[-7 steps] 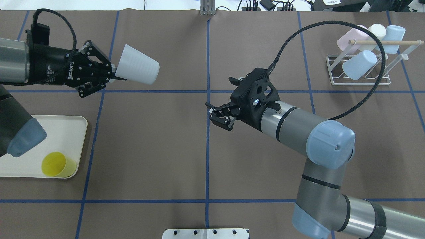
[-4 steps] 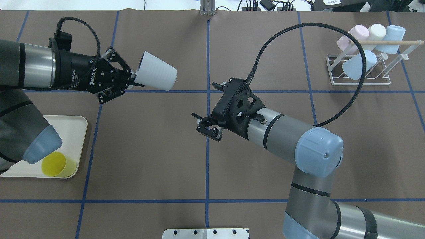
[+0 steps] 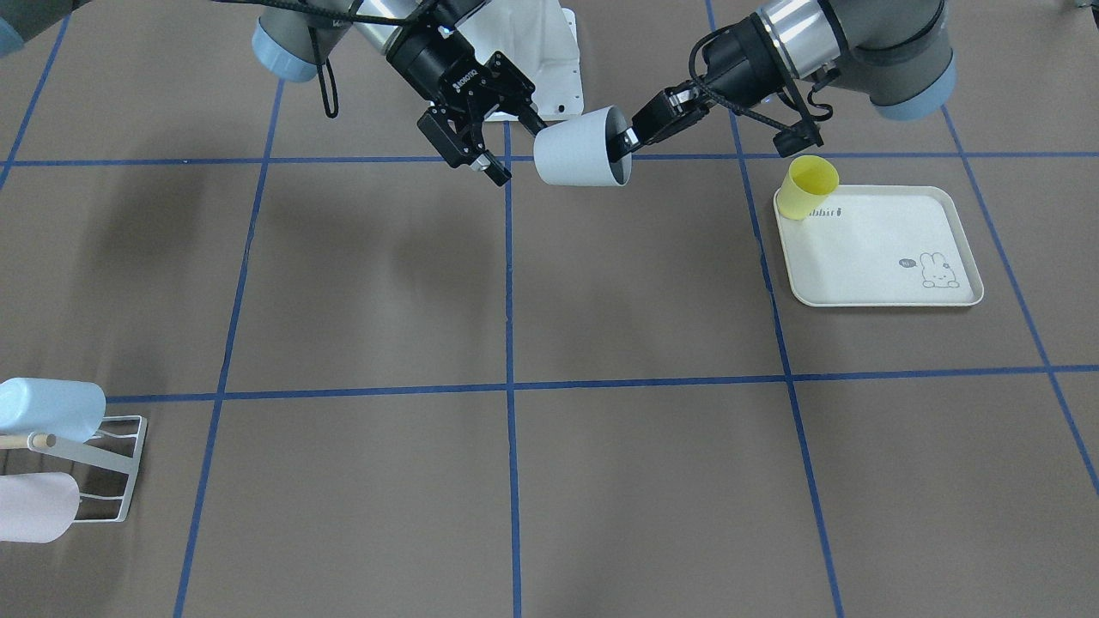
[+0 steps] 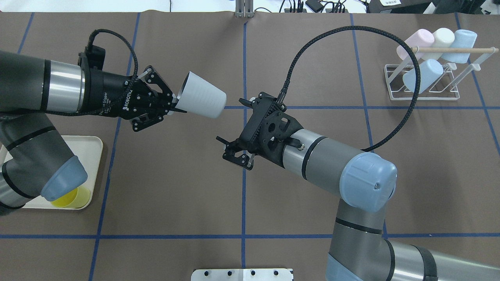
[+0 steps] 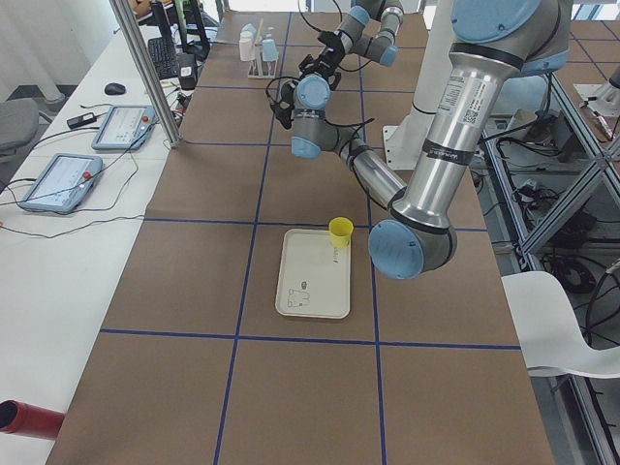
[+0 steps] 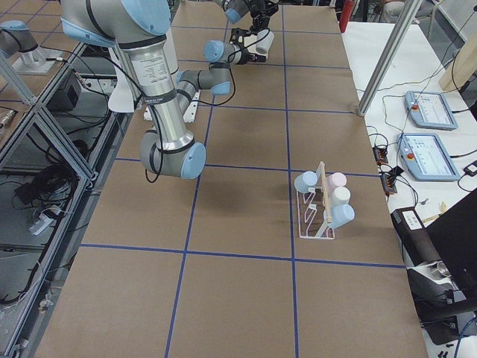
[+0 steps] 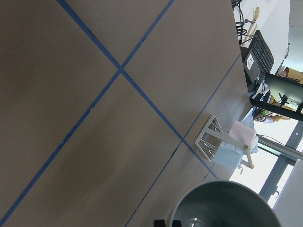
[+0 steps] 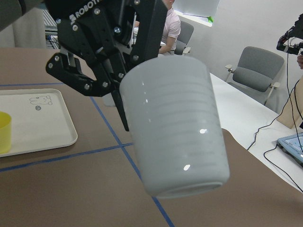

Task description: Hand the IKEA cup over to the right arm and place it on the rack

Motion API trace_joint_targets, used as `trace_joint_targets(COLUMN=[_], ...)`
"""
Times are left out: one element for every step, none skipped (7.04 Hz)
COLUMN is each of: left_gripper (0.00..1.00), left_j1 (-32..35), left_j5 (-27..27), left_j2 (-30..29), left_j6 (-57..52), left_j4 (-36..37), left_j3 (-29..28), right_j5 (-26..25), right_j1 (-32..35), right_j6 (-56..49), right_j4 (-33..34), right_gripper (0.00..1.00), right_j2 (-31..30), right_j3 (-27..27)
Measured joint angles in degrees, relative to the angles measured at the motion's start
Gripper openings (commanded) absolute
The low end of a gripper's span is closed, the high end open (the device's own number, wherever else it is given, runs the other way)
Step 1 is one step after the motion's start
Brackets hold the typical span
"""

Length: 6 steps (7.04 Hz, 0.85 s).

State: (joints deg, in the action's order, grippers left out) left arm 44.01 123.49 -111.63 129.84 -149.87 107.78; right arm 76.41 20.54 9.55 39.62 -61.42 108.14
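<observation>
Two arms meet over the middle of the brown desk point(image 4: 175, 187). From where I stand, the left gripper point(image 4: 176, 106) has its jaws clenched on the rim of the white cup point(image 4: 203, 100), one finger inside the mouth and one outside. The cup hangs sideways in the air, clear of the desk, its base turned toward the other arm. The right gripper point(image 4: 230, 150) sits near that base but apart from it, jaws spread wide and grasping nothing. Off at the far right corner stands the rack point(image 4: 424, 98), white wire with a wooden rod point(image 4: 457, 50) across the top. It carries a pink cup point(image 4: 416, 43), a cream cup point(image 4: 443, 37) and two pale blue cups point(image 4: 424, 76). Over on the left, a cream tray point(image 4: 90, 156) holds a yellow cup point(image 3: 810, 184) in one corner.
</observation>
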Motion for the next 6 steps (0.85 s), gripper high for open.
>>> trace_joint_targets(left_gripper=[0.00,0.00,0.00,0.00,0.00,0.00], left_j1=[-0.51,-1.11,-1.92,-2.62,-2.95,-3.14], left_j5=[0.00,0.00,-0.02,-0.06,-0.08,-0.09], left_j2=[-0.18,-0.20,-0.23,-0.25,-0.28,-0.32], left_j6=[-0.23,-0.32,-0.36,-0.37,-0.37,-0.37], left_j4=[-0.08,-0.18,-0.22,-0.24,-0.22,-0.19], left_j3=[0.09,0.34,0.69,0.86,0.84,0.76], right_j5=[-0.04,-0.08,-0.09,-0.04,0.04,0.12], right_j1=[-0.02,-0.05,-0.05,-0.06,-0.06,-0.06], right_j6=[-0.20,-0.46,-0.78,-0.99,-1.09,-1.15], right_j4=[-0.04,-0.08,-0.15,-0.21,-0.23,-0.26], right_gripper=[1.00,1.00,1.00,1.00,1.00,1.00], right_j2=[0.16,0.21,0.23,0.24,0.23,0.20], right_j3=[-0.02,-0.01,0.02,0.07,0.11,0.15])
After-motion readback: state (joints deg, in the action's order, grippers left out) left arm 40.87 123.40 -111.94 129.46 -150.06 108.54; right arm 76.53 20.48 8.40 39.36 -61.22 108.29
